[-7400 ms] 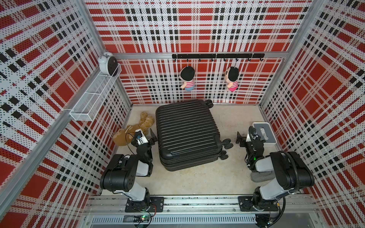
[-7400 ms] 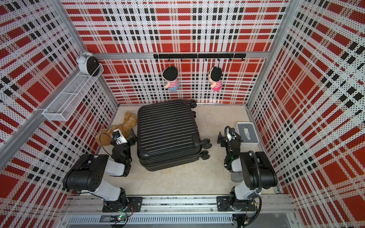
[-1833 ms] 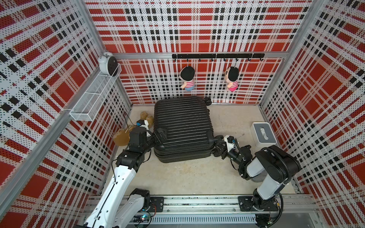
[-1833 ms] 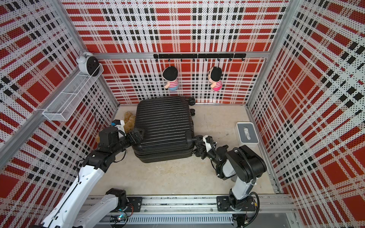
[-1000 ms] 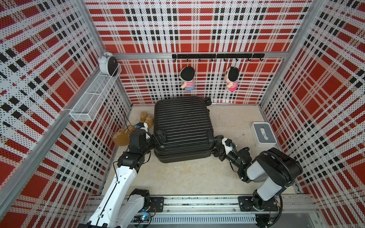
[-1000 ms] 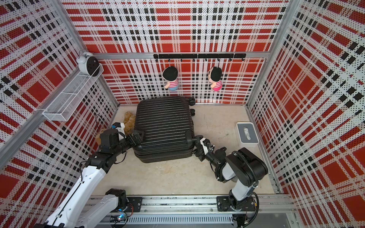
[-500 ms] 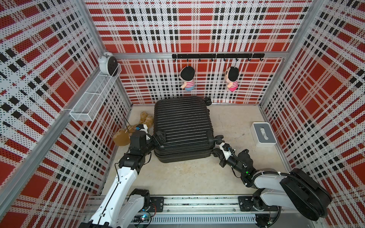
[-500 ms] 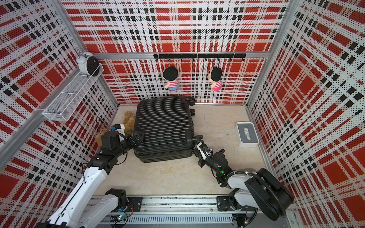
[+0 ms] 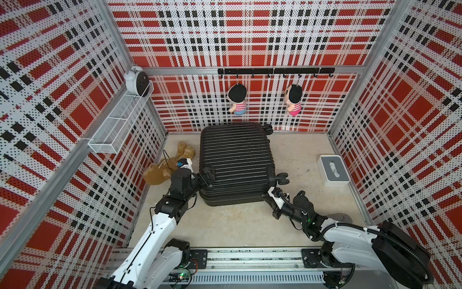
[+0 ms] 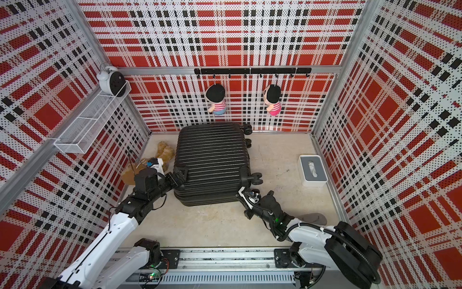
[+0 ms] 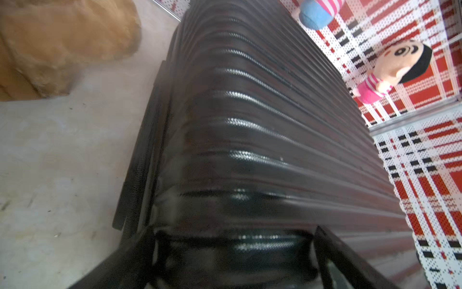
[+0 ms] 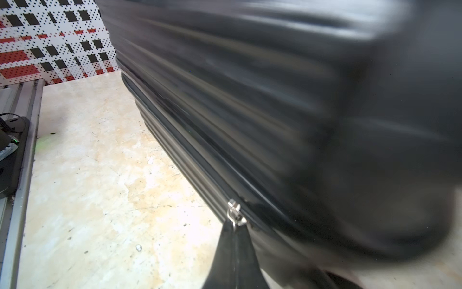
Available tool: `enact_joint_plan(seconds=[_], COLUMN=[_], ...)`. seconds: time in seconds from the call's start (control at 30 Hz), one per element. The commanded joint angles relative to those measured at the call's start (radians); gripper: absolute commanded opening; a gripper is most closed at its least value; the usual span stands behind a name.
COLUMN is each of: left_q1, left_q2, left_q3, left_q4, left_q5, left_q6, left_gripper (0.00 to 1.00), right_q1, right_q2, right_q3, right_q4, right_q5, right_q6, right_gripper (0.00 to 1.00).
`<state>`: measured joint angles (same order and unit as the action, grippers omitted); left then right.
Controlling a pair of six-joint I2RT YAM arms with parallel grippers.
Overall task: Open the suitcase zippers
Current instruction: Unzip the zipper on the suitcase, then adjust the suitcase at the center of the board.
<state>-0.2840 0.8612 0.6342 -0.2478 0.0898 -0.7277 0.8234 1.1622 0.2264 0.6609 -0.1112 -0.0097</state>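
Top views: suitcase [image 9: 237,162] lies flat on the floor [image 9: 237,225] near the back wall, wheeled end to the robot's right, ribs running left to right. The left gripper [image 9: 207,177] is spread wide at its left side; the right gripper [image 9: 267,197] is at the near-right corner.
Left wrist: fingers [image 11: 350,260] straddle the ribbed shell.
Right wrist only: zippers [image 12: 190,160] along the seam; jaws closed on the silver pull [image 12: 235,215].

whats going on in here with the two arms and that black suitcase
A two-armed robot is working on the black suitcase, which lies flat on the floor. The left gripper is open wide, its jaws straddling the case's left edge as if to brace it. The right gripper is shut on the silver zipper pull at the near right corner. The shell halves look closed.
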Motion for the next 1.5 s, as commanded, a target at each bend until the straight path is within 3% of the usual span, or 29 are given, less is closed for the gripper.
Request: enact_joint_plan(seconds=[0.0, 0.2, 0.3, 0.6, 0.73, 0.93, 1.13, 1.3, 1.47], left_q1=[-0.101, -0.225, -0.210, 0.190, 0.297, 0.384, 0.390, 0.378, 0.349], left_q2=[0.005, -0.037, -0.058, -0.124, -0.103, 0.133, 0.435, 0.647, 0.805], left_q3=[-0.041, -0.064, -0.036, -0.015, -0.071, -0.181, -0.160, -0.158, -0.103], left_q4=[0.059, 0.094, 0.038, -0.031, 0.073, 0.464, 0.696, 0.964, 1.052], left_q5=[0.086, 0.009, -0.022, 0.187, 0.243, 0.382, 0.426, 0.494, 0.517], left_q6=[-0.061, -0.123, -0.098, -0.023, -0.052, -0.164, -0.191, -0.284, -0.299], left_gripper=[0.99, 0.98, 0.98, 0.92, 0.77, 0.63, 0.66, 0.66, 0.62], right_q1=[0.077, 0.132, 0.132, 0.132, 0.131, 0.132, 0.131, 0.132, 0.131], right_q2=[0.055, 0.128, 0.104, 0.044, 0.059, 0.082, 0.059, 0.040, 0.021], right_q3=[0.068, 0.122, 0.125, 0.115, 0.125, 0.143, 0.142, 0.146, 0.141], right_q4=[0.026, 0.027, -0.012, -0.081, -0.081, -0.081, -0.103, -0.131, -0.144], right_q5=[0.010, 0.082, 0.117, 0.168, 0.164, 0.143, 0.142, 0.146, 0.153], right_q6=[-0.016, 0.020, 0.034, 0.046, 0.050, 0.056, 0.048, 0.037, 0.038], right_gripper=[0.00, 0.00, 0.00, 0.00, 0.00, 0.00, 0.00, 0.00, 0.00])
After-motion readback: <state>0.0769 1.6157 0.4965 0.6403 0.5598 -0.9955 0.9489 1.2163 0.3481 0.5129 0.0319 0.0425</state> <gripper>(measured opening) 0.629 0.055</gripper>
